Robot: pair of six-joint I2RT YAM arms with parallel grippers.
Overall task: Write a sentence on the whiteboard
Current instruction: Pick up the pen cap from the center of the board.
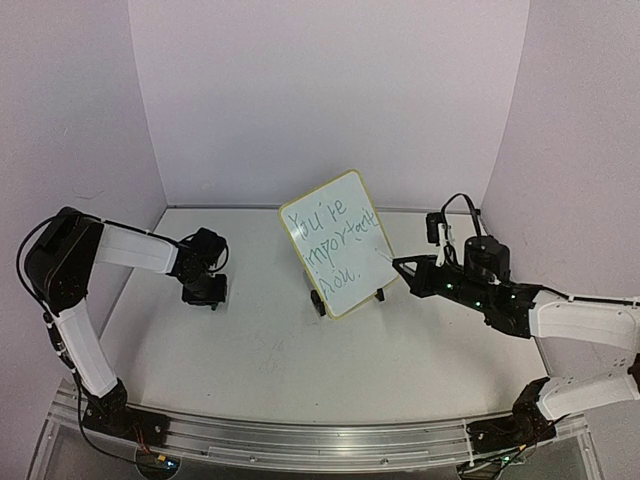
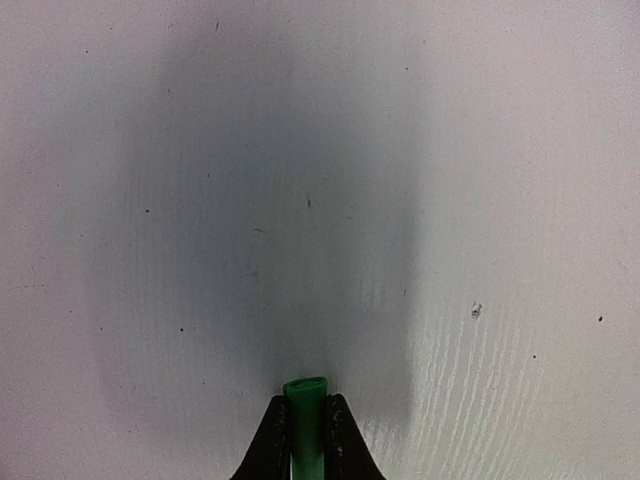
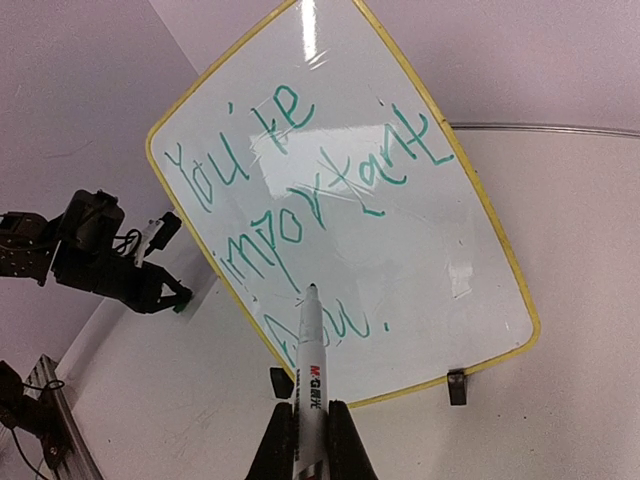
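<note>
Whiteboard [image 1: 340, 245] stands between right hand [image 3: 310, 440], clamped on a white marker [image 3: 309, 370], and left hand [image 2: 306, 425], pinching a green cap [image 2: 305, 390].

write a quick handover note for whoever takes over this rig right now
Left gripper: shut on a green piece, likely the marker's cap, pointing down at the table.
Right gripper: shut on the marker, tip at the whiteboard's last line; contact unclear.
Whiteboard: stands tilted mid-table on black feet.
Done: the sentence reads "You're important now." in three lines.
Left: probably only backing the marker off and recapping it.
</note>
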